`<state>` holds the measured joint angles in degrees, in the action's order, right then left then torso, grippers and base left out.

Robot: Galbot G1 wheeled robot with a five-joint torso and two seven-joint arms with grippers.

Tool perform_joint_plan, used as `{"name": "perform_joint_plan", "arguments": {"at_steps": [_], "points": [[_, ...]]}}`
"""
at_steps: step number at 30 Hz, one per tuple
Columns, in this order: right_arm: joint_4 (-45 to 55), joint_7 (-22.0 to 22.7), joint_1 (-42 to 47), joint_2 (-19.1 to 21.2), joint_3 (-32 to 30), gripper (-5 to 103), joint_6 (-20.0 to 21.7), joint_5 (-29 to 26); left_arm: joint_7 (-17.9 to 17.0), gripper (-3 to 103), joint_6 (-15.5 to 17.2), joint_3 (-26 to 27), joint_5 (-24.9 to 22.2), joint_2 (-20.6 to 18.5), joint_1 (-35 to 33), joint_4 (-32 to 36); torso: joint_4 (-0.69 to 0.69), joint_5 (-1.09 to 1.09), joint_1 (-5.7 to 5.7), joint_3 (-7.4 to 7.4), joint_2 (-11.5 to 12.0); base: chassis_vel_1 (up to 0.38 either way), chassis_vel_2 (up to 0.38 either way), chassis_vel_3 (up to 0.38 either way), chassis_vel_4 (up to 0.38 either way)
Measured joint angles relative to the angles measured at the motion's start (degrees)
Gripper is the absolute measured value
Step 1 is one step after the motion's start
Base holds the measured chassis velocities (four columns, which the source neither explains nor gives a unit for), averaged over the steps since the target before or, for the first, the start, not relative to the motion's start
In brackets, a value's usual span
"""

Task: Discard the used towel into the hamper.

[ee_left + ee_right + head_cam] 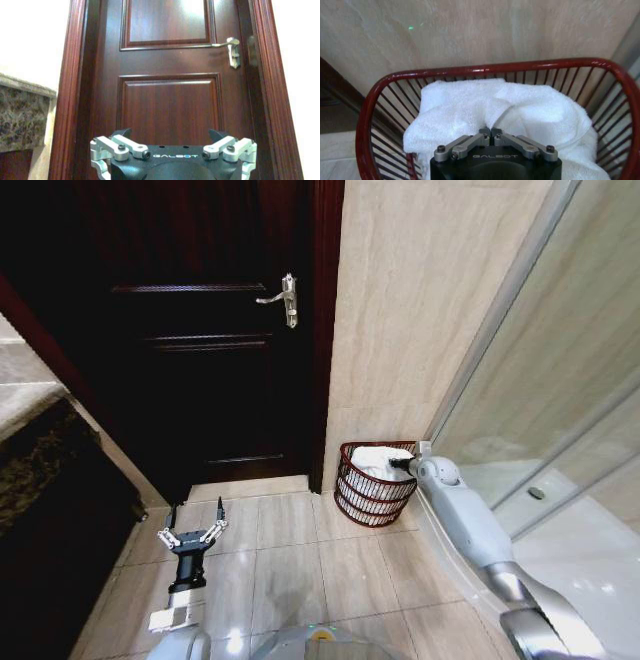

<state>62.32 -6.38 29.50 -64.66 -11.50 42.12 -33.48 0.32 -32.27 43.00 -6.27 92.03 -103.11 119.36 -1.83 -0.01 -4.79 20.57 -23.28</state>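
Towel [520, 108] lies bunched inside the hamper [485, 69] in the floor corner; I read my right gripper [490, 132] jaws shut against the towel. Left gripper [193, 529] hangs wide open facing the door [170, 75].

the hamper [375, 495] stands on the floor [300, 565] against the wall [420, 320], in the corner by the glass panel [560, 380]. the towel [490, 108] lies inside the hamper. the right pincer [490, 132] is in the hamper, on the towel. the door [200, 330] is left of the hamper; the left pincer [193, 527] hangs well left of the hamper, before the door.
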Motion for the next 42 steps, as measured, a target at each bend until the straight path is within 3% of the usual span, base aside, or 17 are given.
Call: {"name": "perform_joint_plan", "arguments": {"at_steps": [2, 11, 24, 26, 28, 29, 30, 31, 32, 34, 35, 42], "points": [[-4.1, -4.1, -1.6, -0.9, 0.0, 0, 0.0, 3.1, 0.0, 100, 0.0, 0.4, 0.0, 0.1, -0.1, 0.8, 0.0, 0.0, 0.0, 0.0, 0.0, 0.0, 0.0, 0.0, 0.0], [-12.2, -8.5, -4.0, -4.3, -1.4, 0, -0.8, 9.9, 0.0, 100, -0.9, 1.7, -0.4, 0.2, -0.7, 0.9, 0.0, 0.0, 0.0, 0.0, 0.0, 0.0, 0.0, 0.0, 0.0], [-16.7, -10.9, -4.6, -5.3, -2.8, -3, -4.8, 13.3, 0.1, 100, -1.7, 2.6, -0.6, 0.1, -1.4, 0.6, 0.0, 0.01, 0.0, 0.0, 0.0, 0.0, 0.0, 0.0, 0.0], [-16.0, -10.5, -4.3, -5.1, -2.8, 1, -4.8, 12.9, 0.1, 100, -1.7, 2.4, -0.6, 0.1, -1.4, 0.6, 0.0, 0.02, 0.0, 0.0, 0.0, 0.0, 0.0, 0.0, 0.0], [-12.8, -8.8, -2.9, -4.1, -2.7, 12, -5.2, 10.8, 0.1, 100, -1.7, 2.0, -0.4, 0.1, -1.2, 0.7, 0.0, 0.02, 0.0, 0.01, 0.0, 0.0, 0.0, 0.0, 0.0], [-11.5, -8.0, -2.5, -3.7, -2.7, 12, -5.4, 9.8, 0.1, 100, -1.7, 1.9, -0.3, 0.1, -1.1, 0.7, 0.0, 0.03, 0.0, 0.01, 0.0, 0.0, 0.0, 0.0, 0.0], [-9.5, -6.8, -1.9, -3.0, -2.7, 22, -5.5, 8.4, 0.1, 100, -1.6, 1.6, -0.2, 0.1, -1.0, 0.8, 0.0, 0.04, 0.0, 0.02, 0.0, 0.0, 0.0, 0.0, 0.0], [-9.5, -6.8, -1.9, -3.0, -2.7, 22, -5.5, 8.4, 0.1, 100, -1.6, 1.6, -0.2, 0.1, -1.0, 0.8, 0.0, 0.04, 0.0, 0.02, 0.0, 0.0, 0.0, 0.0, 0.0], [-7.3, -5.3, -1.2, -2.3, -2.7, 22, -5.6, 6.7, 0.1, 100, -1.4, 1.2, 0.1, 0.1, -1.0, 1.0, 0.0, 0.03, 0.0, 0.01, 0.0, 0.0, 0.0, 0.0, 0.0], [-3.8, -3.1, -0.4, -1.3, -2.9, 33, -5.5, 4.4, 0.1, 100, -1.2, 0.6, 0.4, 0.1, -0.9, 1.1, 0.0, 0.04, 0.0, 0.02, 0.0, 0.0, 0.0, 0.0, 0.0], [-3.8, -3.1, -0.4, -1.3, -2.9, 33, -5.5, 4.4, 0.1, 100, -1.2, 0.6, 0.4, 0.1, -0.9, 1.1, 0.0, 0.04, 0.0, 0.02, 0.0, 0.0, 0.0, 0.0, 0.0], [11.2, 5.4, 4.5, 2.5, -3.8, 60, -4.6, -1.7, 0.0, 100, -0.2, -0.1, 0.4, 0.1, -0.6, 1.8, -0.01, 0.01, 0.0, 0.01, 0.0, 0.0, 0.0, 0.0, 0.0]]}}
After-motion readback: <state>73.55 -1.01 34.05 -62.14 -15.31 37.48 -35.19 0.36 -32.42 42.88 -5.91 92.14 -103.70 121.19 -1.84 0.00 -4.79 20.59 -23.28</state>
